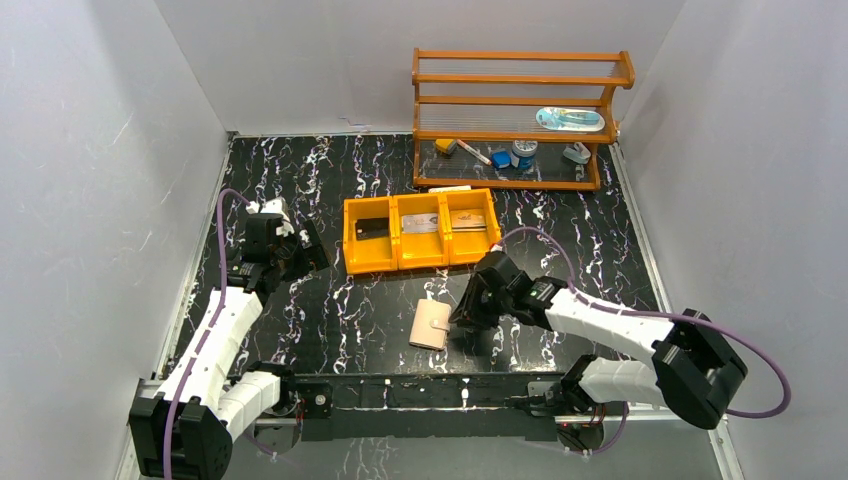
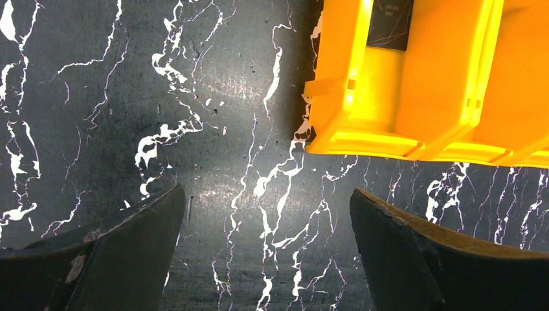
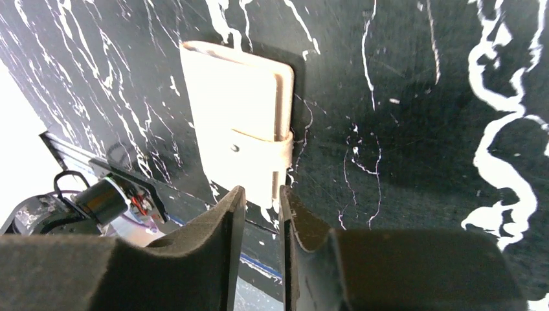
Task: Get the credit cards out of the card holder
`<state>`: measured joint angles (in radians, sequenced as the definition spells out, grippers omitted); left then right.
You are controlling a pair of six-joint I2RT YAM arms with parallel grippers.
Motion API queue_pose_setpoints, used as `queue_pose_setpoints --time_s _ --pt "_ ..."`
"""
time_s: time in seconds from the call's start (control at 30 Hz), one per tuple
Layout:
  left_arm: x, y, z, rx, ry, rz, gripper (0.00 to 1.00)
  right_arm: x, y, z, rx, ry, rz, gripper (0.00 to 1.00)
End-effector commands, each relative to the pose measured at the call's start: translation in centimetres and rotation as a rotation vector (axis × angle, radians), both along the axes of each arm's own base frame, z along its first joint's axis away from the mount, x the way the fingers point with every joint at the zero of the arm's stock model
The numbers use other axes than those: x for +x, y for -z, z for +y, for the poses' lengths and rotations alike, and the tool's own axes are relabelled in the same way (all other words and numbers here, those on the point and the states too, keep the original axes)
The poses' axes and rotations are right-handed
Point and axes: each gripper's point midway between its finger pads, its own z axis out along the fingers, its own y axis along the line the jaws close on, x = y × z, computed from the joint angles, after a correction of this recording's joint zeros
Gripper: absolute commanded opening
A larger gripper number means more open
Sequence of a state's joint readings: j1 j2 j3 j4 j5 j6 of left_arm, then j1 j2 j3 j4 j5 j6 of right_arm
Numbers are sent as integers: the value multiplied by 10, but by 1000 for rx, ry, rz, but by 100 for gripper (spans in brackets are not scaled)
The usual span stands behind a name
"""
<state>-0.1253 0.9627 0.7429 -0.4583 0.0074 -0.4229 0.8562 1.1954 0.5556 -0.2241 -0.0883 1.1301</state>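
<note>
We're in a robotics lab test cell: plain white panel walls [image 1: 90, 150] box in a black, white-veined marble-pattern tabletop [image 1: 330, 330]. Two white-and-black robot arms, left [image 1: 215, 340] and right [image 1: 610, 325], sit bolted to a black metal rail [image 1: 420, 395] at the near edge and trail purple cables [image 1: 760, 370]. Staged props complete it: an orange wooden shelf rack [image 1: 520, 56] of small items and an orange three-compartment plastic tray [image 1: 400, 265].

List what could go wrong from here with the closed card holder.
1. The card holder lies closed and flat with its strap wrapped over it. The right gripper, fingers nearly together at its edge, may just shove it along the table.
2. The left gripper hangs open by the orange tray, so nothing pins the holder and it might lift whole.
</note>
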Motion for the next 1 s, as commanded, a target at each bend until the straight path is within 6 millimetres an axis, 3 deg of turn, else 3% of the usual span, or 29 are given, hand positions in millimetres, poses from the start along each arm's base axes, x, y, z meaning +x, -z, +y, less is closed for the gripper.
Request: queue_pose_setpoints --time_s 0.0,0.1,0.23,0.53,0.63,0.7,0.77,0.97 --pt "-2 -5 0 -9 7 -13 98 25 -30 -5 -71 -3 -122 36" --pt "-2 -7 0 -9 9 -18 98 32 -39 -9 -149 -39 -145 40" --pt "-2 -7 -2 -14 14 -19 98 38 -46 2 -208 -104 -177 41" --pt "0 -4 -22 -104 78 15 98 36 -32 19 -420 -167 -221 45" --pt "-4 -4 -51 -232 194 22 98 31 -27 30 -439 -201 -230 46" --pt "-16 -8 -85 -417 325 37 90 28 -22 36 -442 -219 -224 46" --pt "-25 -2 -100 -503 353 85 84 26 -17 39 -454 -233 -221 46" --pt "-51 19 -132 -462 435 182 81 23 -10 46 -473 -246 -197 45"
